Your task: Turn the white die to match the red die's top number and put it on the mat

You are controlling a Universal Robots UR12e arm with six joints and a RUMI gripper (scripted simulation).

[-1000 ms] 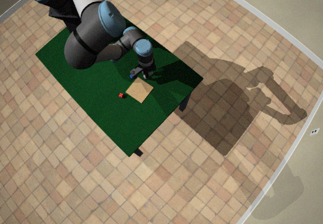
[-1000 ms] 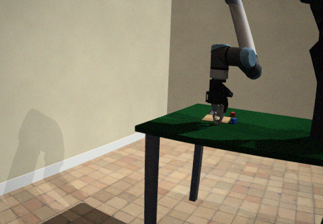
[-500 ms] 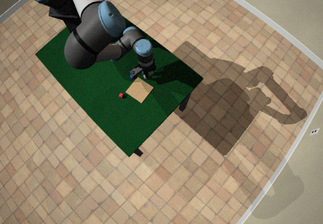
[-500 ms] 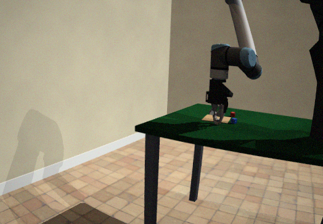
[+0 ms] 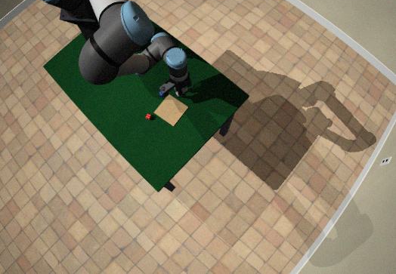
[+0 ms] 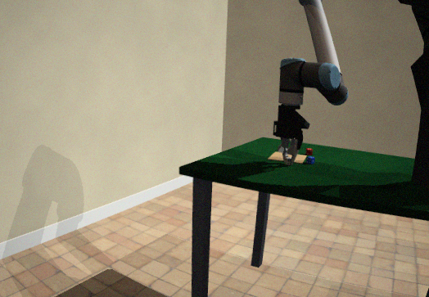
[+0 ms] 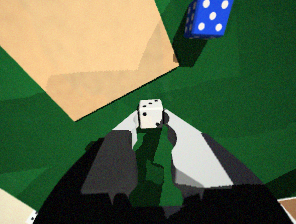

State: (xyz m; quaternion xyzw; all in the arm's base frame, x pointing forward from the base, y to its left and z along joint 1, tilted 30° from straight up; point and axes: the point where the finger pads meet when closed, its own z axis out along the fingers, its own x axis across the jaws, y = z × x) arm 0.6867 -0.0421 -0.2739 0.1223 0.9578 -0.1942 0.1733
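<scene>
My gripper is shut on the white die, low over the green table just off a corner of the tan mat. In the top view the fingers hide the white die. The red die sits on the table on the mat's other side. Its top number is too small to read.
A blue die sits on the table close to my gripper, off the mat, with its five-pip face toward the wrist camera. The arm's big links hang over the table's far end.
</scene>
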